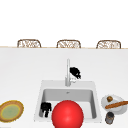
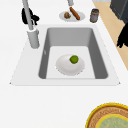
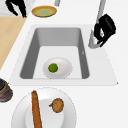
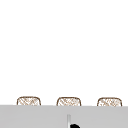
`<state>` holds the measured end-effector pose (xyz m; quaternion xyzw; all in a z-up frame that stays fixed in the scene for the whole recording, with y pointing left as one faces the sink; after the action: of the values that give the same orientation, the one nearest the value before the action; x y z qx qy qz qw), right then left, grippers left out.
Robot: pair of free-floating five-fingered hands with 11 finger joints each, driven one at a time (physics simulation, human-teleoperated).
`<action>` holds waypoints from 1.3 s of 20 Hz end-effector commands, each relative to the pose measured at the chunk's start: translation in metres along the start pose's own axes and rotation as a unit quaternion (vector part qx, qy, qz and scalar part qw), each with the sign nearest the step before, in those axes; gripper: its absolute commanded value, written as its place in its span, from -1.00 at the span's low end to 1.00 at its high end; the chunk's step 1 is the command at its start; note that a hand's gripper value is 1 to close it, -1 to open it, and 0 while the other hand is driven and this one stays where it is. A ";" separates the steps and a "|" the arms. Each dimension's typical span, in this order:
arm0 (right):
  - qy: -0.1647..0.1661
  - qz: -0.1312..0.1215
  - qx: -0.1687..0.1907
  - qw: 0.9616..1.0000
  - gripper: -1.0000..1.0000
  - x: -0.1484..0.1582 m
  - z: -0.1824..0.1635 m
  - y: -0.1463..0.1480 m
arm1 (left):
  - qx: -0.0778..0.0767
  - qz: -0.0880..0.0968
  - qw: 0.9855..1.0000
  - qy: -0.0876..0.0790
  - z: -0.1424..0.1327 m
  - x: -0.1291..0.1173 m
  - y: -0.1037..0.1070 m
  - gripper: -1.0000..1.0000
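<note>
White counter point(image 1: 22, 75) runs around a steel sink point(image 1: 40, 100). At the sink's front left corner the left hand point(image 1: 45, 109) hangs with fingers curled downward, holding nothing. Inside the basin a white bowl point(image 2: 70, 65) carries a green lime point(image 2: 74, 59) (a red ball point(image 1: 67, 114) blocks it from the front). At the back edge, the right hand point(image 1: 75, 72) curls beside the faucet point(image 1: 67, 72); whether it grips the faucet, I cannot tell.
</note>
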<state>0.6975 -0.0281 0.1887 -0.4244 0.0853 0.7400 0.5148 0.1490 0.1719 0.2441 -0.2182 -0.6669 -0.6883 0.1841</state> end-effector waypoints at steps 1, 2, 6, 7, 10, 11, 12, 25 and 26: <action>-0.018 0.005 0.004 1.000 1.00 0.009 0.012 -0.009 | 0.000 0.000 1.000 0.000 0.000 0.000 0.000 0.00; -0.013 0.005 0.003 1.000 1.00 0.010 0.012 -0.009 | 0.000 0.000 1.000 0.000 0.000 0.000 0.000 0.00; 0.003 0.010 0.002 1.000 1.00 0.014 0.013 -0.008 | 0.000 0.000 1.000 0.000 0.000 0.000 0.000 0.00; 0.010 0.007 -0.002 1.000 1.00 0.011 0.011 -0.005 | 0.000 0.000 1.000 0.000 0.000 0.000 0.000 0.00; 0.028 0.009 0.000 1.000 1.00 0.006 0.007 -0.002 | 0.000 0.000 1.000 0.000 0.000 0.000 0.000 0.00; 0.037 0.006 0.000 0.999 -1.00 0.006 0.007 -0.001 | 0.000 0.000 1.000 0.000 0.000 0.000 0.000 0.00; 0.059 0.007 0.001 0.998 -1.00 0.008 0.005 -0.001 | 0.000 0.000 1.000 0.000 0.000 0.000 0.000 0.00; 0.023 0.018 0.006 1.000 -1.00 -0.024 0.007 -0.008 | 0.000 0.000 1.000 0.000 0.000 0.000 0.000 0.00; 0.013 0.013 0.005 1.000 -1.00 -0.031 0.008 -0.011 | 0.000 0.000 1.000 0.000 0.000 0.000 0.000 0.00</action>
<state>0.6989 -0.0305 0.1992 -0.4370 0.1173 0.7366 0.5027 0.1490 0.1719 0.2441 -0.2182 -0.6669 -0.6883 0.1841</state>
